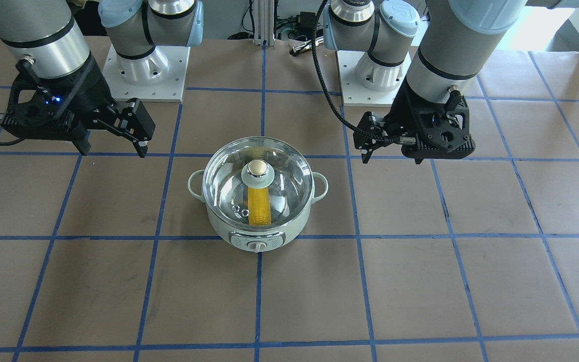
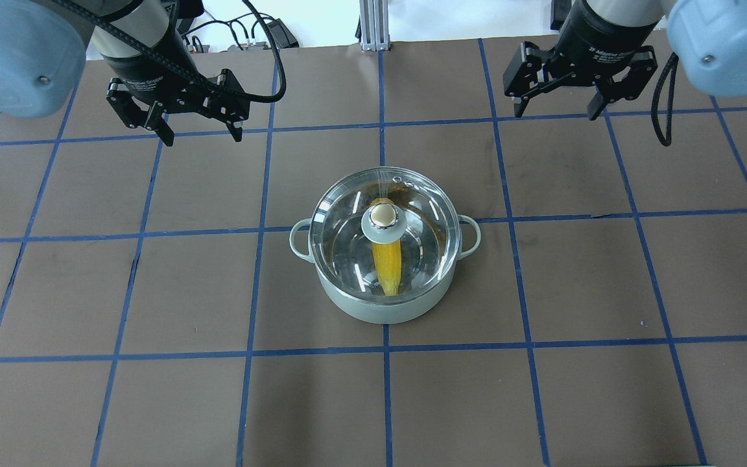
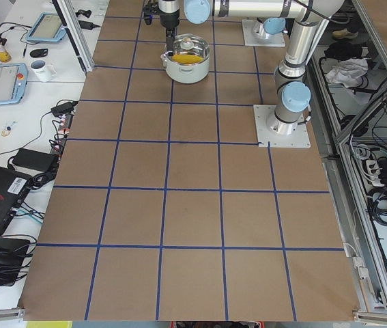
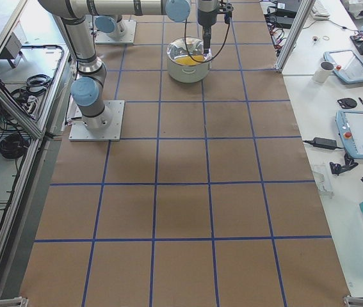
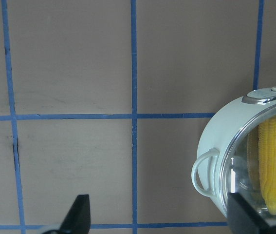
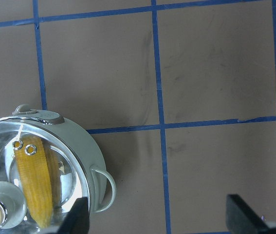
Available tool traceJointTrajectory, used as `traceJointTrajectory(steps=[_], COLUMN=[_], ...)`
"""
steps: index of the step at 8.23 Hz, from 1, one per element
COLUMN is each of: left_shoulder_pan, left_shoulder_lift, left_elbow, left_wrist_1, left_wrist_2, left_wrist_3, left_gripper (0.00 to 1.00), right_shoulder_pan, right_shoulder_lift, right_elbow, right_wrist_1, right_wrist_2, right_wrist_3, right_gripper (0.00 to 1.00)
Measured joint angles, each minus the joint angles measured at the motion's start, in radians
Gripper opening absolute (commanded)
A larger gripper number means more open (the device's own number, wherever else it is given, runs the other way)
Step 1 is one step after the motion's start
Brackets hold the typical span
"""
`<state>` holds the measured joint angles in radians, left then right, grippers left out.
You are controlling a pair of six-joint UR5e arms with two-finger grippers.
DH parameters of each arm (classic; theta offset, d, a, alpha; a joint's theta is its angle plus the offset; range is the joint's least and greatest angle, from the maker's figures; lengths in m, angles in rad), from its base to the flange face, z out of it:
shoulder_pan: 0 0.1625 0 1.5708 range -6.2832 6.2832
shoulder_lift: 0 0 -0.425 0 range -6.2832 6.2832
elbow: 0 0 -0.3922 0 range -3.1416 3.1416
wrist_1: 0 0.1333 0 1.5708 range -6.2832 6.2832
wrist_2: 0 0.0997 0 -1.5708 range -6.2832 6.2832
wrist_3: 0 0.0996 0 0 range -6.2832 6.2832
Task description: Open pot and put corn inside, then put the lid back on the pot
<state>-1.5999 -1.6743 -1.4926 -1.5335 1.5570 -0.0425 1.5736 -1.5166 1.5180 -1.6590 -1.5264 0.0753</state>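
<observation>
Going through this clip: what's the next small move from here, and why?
Probably none on the objects: the lid sits level on the pot, with the corn visible through the glass inside. The left gripper and right gripper are both open, empty and clear of the pot, so I'd just lift both arms to a rest pose and end the episode.

Pot far off, lid on, corn inside.

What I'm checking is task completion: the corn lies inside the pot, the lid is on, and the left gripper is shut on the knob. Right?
No: the overhead exterior view shows the left gripper open, away from the knob. The corn does lie inside the pot, with the lid on.
</observation>
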Motion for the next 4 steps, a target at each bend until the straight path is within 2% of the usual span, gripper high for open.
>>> traceJointTrajectory(steps=[4], left_shoulder_pan=[0.0], left_shoulder_lift=[-0.001], left_elbow=[0.0], left_wrist_1=[0.0], left_wrist_2=[0.0], left_wrist_3=[0.0], left_gripper=[1.0], right_shoulder_pan=[0.002], right_shoulder_lift=[-0.001], right_elbow=[0.002], right_wrist_1=[0.014], right_wrist_2=[0.002], right_wrist_3=[0.0], right_gripper=[1.0])
